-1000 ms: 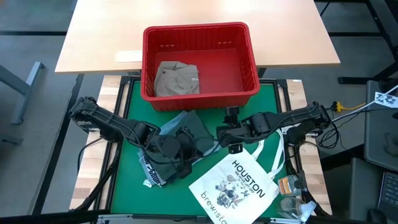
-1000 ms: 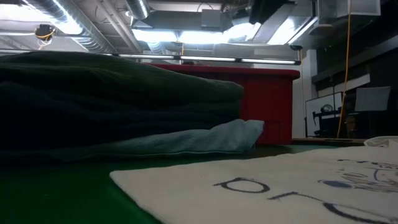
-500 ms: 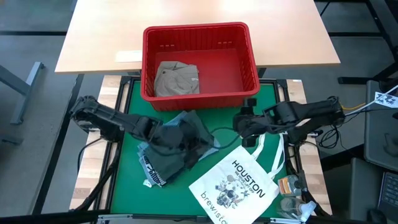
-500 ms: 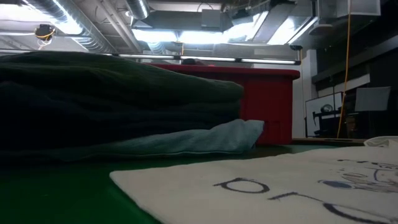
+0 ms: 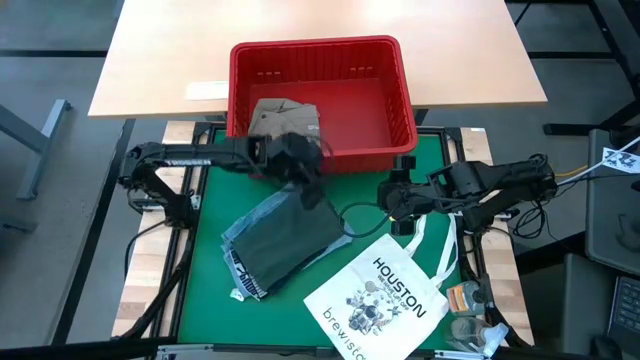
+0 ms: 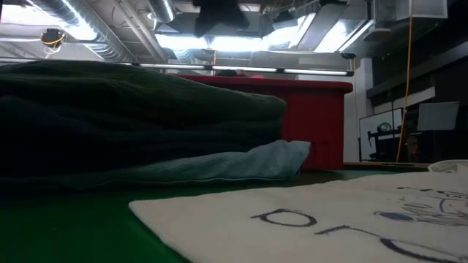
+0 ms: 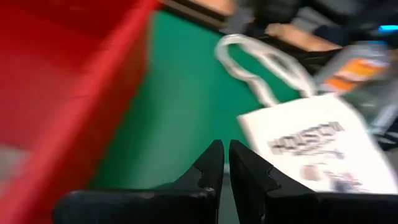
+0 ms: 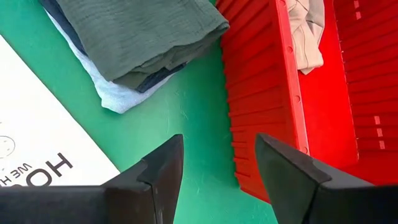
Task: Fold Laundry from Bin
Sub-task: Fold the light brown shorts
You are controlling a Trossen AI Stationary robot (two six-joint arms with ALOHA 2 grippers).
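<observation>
Left pincer (image 5: 300, 148), pressed together and empty, has left the folded green garment (image 5: 290, 232) on the counter (image 5: 375, 245) and swung to the bin (image 5: 322, 48). Right pincer (image 5: 392, 200) spread, waiting. Khaki garment (image 5: 285, 122) likely next.

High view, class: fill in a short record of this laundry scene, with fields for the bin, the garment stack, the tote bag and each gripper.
bin: red, at the mat's far edge, holding one khaki-tan garment
garment stack: dark green on top, navy and light blue beneath, on the green mat
tote bag: white, printed HOUSTON, flat beside the stack
left gripper: shut, empty, at the bin's near rim
right gripper: open, empty, above the mat near the bin
</observation>
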